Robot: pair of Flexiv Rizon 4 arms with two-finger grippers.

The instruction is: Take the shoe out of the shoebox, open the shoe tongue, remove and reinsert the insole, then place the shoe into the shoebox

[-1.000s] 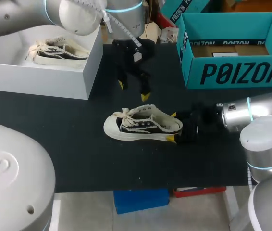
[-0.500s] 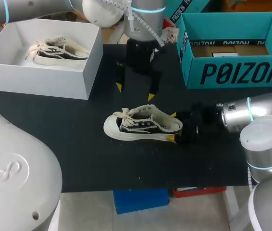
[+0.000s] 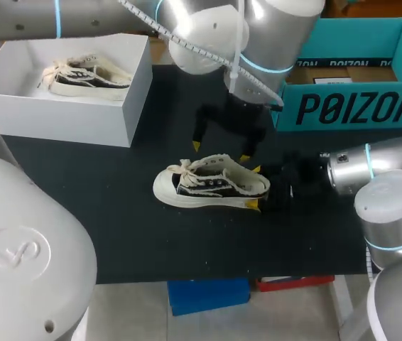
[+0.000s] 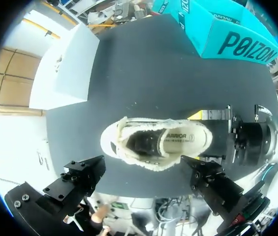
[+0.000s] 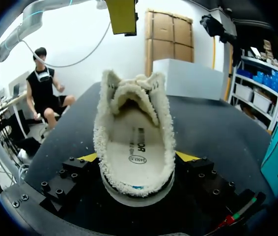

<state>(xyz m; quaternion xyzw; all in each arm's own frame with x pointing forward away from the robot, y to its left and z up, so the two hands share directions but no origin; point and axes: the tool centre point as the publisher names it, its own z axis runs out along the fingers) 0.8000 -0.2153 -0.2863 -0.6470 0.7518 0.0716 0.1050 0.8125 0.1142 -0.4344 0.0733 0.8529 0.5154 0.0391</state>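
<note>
Shoe (image 3: 212, 186) first: it lies on its sole in the middle of the dark surface (image 3: 137, 241), toe toward the white shoebox (image 3: 66, 117), well apart from it. That box holds a second shoe (image 3: 84, 77). The right pincer (image 3: 254, 187) comes in low from the heel end and grips the heel, with one yellow tip against each side of it. In the right wrist view the heel sits squarely between the fingers, so the shoe looks well anchored.

The mouth of the shoe gapes wide. The tongue (image 5: 129, 93) still lies down in it, and the insole (image 4: 178, 137) shows bare only in the heel half. I judge the tongue as not yet opened and opening it the step in hand.

The left pincer (image 3: 220, 151) hangs over the shoe with its fingers spread wide and nothing between them. It sits nearer the far side than dead over the mouth.

To do this well, the left pincer should centre over the free end of the tongue. It could then narrow its spread and send one finger down inside the fuzzy collar to catch the rear edge of the tongue. The pinch should take the tongue only, not the lining. The lift should peel back to front, while the right pincer keeps the heel pressed down so the shoe does not rise with it. The two pincers will work close together there; a clash is the main risk.

A teal box (image 3: 343, 106) stands at the far right.
</note>
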